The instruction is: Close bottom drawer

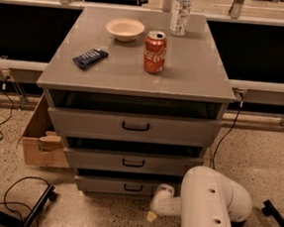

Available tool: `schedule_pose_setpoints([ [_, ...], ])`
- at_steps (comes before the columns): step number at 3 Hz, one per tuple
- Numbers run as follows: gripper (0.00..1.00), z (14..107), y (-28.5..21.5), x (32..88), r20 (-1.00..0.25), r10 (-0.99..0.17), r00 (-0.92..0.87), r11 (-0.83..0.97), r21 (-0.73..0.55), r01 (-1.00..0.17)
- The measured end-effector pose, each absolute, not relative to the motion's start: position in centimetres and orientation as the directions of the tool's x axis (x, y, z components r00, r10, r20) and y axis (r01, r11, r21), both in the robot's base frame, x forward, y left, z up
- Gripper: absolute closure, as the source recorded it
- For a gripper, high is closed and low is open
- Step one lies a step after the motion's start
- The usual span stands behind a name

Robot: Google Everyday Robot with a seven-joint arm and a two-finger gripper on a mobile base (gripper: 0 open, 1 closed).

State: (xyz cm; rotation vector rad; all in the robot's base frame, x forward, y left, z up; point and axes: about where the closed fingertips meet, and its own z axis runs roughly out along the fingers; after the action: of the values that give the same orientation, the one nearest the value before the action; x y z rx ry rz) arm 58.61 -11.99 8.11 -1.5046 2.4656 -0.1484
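The bottom drawer (111, 185) is the lowest, slimmest grey front of the cabinet, with a small black bar handle (133, 188). It stands pulled out a little, and a dark gap shows above its front. My gripper (153, 213) is low over the floor, just right of and in front of the drawer's right end, at the end of my white arm (213, 209). My arm hides the drawer's right corner.
The middle drawer (133, 162) and top drawer (135, 127) also stand slightly open. On the cabinet top (195, 75) are a cola can (155, 52), a bowl (125, 29), a dark snack bar (90, 57) and a bottle (181, 7). A cardboard box (37, 141) and cables (11, 188) lie at left.
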Motion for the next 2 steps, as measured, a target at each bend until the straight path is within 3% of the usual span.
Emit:
schedule_pose_setpoints([
  [2, 0.64, 7.96, -11.93, 58.66, -0.154, -0.889, -0.431, 0.456, -0.213, -0.864],
])
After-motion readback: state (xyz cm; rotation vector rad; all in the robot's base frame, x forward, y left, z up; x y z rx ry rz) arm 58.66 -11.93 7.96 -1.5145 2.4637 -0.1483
